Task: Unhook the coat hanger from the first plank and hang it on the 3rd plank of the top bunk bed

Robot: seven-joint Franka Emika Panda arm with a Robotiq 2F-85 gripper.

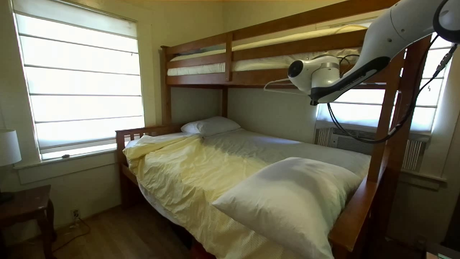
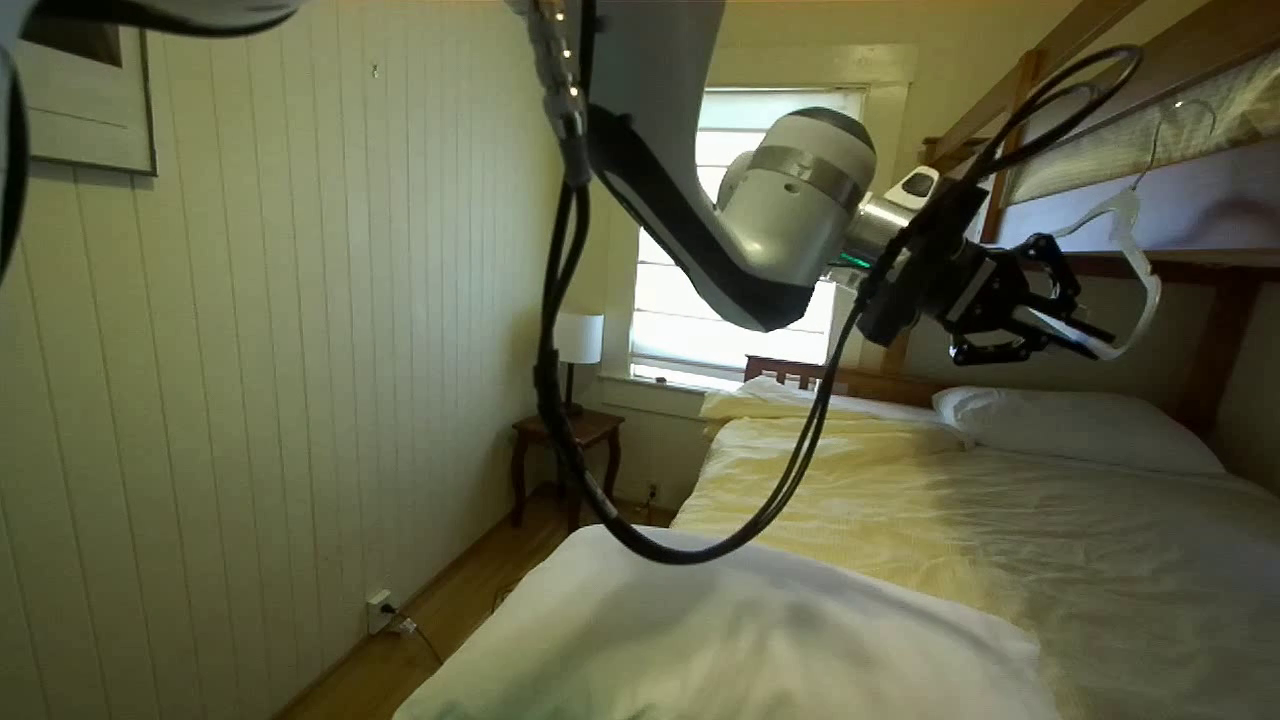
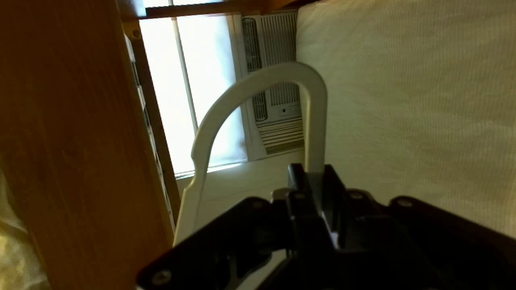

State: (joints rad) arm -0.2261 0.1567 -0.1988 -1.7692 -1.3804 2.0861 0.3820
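1. Wrist view, turned sideways: a black gripper (image 3: 314, 173) enters from the bottom edge, its fingers drawn narrow around a pale coat hanger (image 3: 316, 117), pinching one straight bar.
2. Just beside the hanger, at picture left, runs a brown wooden board (image 3: 76, 133) of the top bunk bed (image 1: 280, 49). In both exterior views the hanger's body reaches below the lowest board. In an exterior view its thin hook (image 2: 1156, 145) rises in front of the bunk's side; I cannot tell whether it loops over wood or hangs free.
3. Progress, as I judge it: the grasp is made. Three guard boards show, one above another. Counted from the top, the lowest is third, so this may be the hanging step; counted from the bottom, the unhooking. Either way, letting go and backing off remain.
4. Containers: no box, bin or basket is visible. The nearest to one is the upper berth, its boards fencing in a white mattress (image 1: 258, 64).
5. Below, the lower bed's wooden frame (image 1: 355, 216) holds yellow bedding (image 1: 187, 162), a large white pillow (image 1: 287, 198) and, at the far end, another pillow (image 1: 217, 126).
6. Farthest: a lamp (image 1: 9, 147) on a nightstand (image 1: 27, 201), near a bright window (image 1: 84, 82).
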